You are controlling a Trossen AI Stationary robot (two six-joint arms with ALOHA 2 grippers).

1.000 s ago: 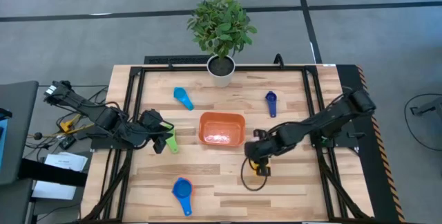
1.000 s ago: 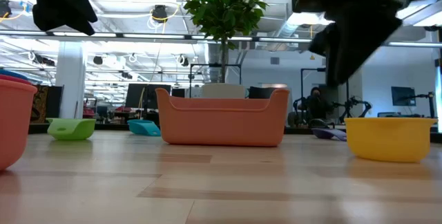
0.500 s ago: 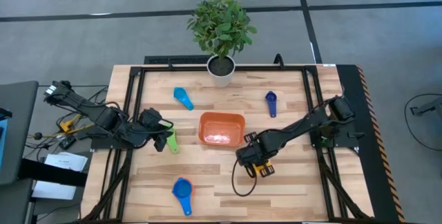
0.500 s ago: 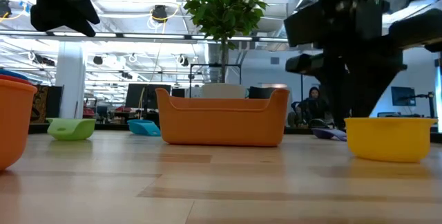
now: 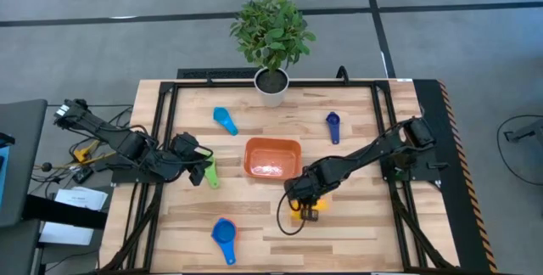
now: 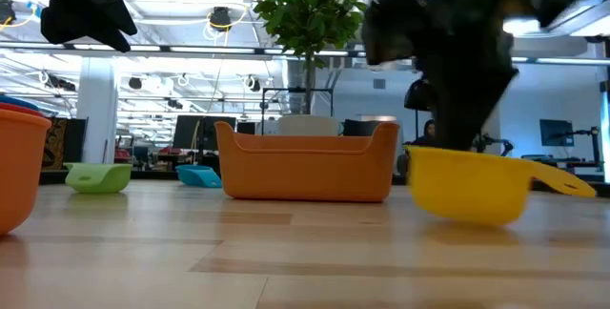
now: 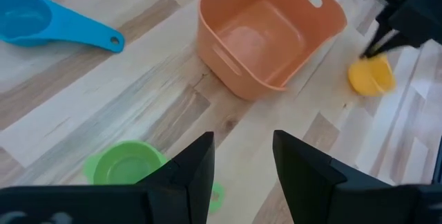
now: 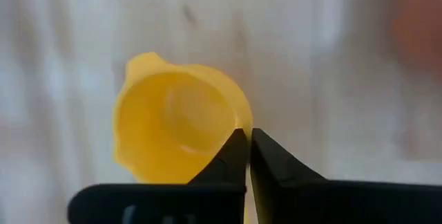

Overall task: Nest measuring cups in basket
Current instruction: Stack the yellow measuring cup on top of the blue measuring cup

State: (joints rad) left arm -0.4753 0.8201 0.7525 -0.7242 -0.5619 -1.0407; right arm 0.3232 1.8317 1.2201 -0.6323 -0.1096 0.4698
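Wooden slat table sitting on grey floor, right gripper pinching yellow cup near orange basket, left gripper hovering spread apart over green cup, potted plant standing at the far edge

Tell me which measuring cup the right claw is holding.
The yellow cup, gripped at its rim by the right claw just off the basket's corner; the other cups lie untouched.

Basket: smooth matt orange plastic. Yellow cup: glossy plastic. Table: pale wood planks.
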